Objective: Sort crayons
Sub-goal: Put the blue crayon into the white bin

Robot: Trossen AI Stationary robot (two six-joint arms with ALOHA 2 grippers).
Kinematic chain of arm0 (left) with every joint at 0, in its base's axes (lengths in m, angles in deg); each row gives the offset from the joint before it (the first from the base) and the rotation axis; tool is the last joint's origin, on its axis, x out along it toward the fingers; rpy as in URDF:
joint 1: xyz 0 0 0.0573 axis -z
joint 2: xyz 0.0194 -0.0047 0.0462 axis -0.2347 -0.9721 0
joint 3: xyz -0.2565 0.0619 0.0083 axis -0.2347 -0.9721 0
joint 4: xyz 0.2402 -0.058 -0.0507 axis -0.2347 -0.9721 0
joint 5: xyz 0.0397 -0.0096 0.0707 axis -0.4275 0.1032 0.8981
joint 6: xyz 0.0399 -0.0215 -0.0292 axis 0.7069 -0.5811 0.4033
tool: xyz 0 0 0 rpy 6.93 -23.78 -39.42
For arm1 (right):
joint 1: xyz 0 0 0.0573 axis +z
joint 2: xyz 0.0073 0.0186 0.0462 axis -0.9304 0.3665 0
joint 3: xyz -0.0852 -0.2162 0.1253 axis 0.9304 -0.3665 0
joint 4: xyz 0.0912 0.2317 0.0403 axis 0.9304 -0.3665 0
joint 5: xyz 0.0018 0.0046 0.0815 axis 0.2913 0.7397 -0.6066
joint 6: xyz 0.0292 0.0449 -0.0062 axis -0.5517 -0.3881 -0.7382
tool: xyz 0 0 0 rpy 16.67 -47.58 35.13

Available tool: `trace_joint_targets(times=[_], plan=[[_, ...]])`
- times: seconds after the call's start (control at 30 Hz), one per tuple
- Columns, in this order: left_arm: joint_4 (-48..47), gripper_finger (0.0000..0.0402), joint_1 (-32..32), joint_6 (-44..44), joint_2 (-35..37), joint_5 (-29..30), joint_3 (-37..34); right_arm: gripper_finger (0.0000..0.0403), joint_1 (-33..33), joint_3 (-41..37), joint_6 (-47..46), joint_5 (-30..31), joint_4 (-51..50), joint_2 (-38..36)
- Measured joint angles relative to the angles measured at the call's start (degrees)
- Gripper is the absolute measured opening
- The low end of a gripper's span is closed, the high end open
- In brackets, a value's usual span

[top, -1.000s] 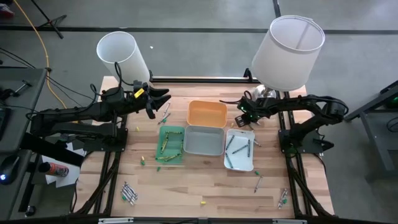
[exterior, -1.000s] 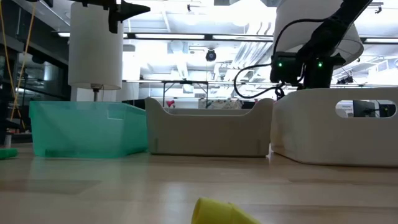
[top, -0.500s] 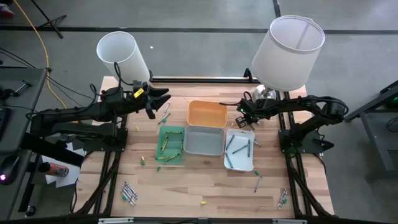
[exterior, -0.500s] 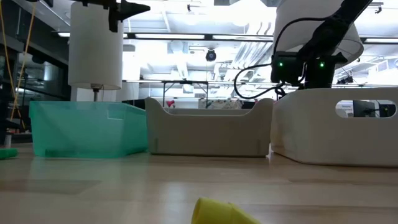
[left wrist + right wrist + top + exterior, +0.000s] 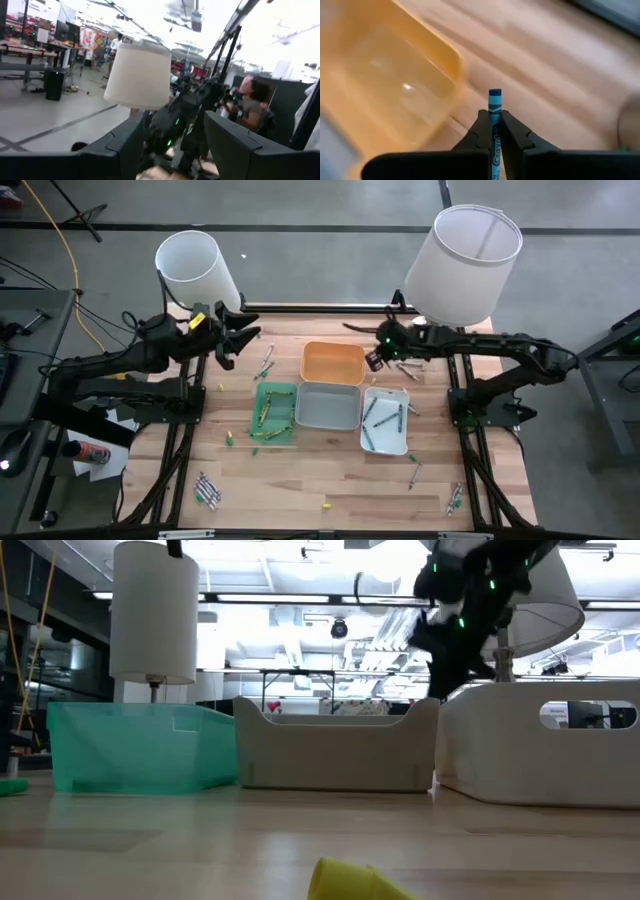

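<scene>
The right gripper [image 5: 494,131] pinches a thin blue paper-wrapped crayon [image 5: 495,107] mid-length, near the orange plastic tray's [image 5: 333,363] right edge. Light, stiff and probably snappable, it suits a gentle mid-length grip. The left gripper [image 5: 228,340] waits far left, fingers spread.

I count four trays: one orange [image 5: 333,363], one green [image 5: 275,411], one grey [image 5: 328,406], one white [image 5: 385,421]. Two lamps [image 5: 463,262]. Two arms.
</scene>
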Motion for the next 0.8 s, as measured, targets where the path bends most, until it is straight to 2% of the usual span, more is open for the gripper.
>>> trace_joint_targets(times=[0.07,0.17,0.27,0.37,0.47,0.63,0.8], plan=[[-2.35,0.0195,0.0,0.8,1.29,-0.09,0.17,0.0001,0.15,2.74,4.53,-1.98,0.5,-1.35],[-5.78,0.0195,0.0,0.91,3.35,-0.73,0.27,0.0001,0.9,6.0,10.81,-9.75,4.72,-3.54],[-9.95,0.0195,0.0,1.65,5.29,-2.33,0.27,0.0001,2.7,7.98,11.08,-17.38,6.99,-4.6],[-12.99,0.0195,0.0,1.94,6.67,-3.38,0.27,0.0001,5.96,8.76,7.56,-19.15,8.55,-5.54],[-13.21,0.0195,0.0,3.43,7.35,-3.71,0.17,0.0001,10.4,8.76,2.28,-18.99,8.25,-5.8],[-6.63,0.0195,0.0,3.27,7.59,-11.02,-4.07,0.0001,20.59,8.76,-9.43,-15.25,6.58,-5.85],[9.32,0.0195,0.49,-7.05,6.3,-17.23,-11.34,0.0001,32.09,8.76,-21.64,-3.7,1.4,-5.8]])
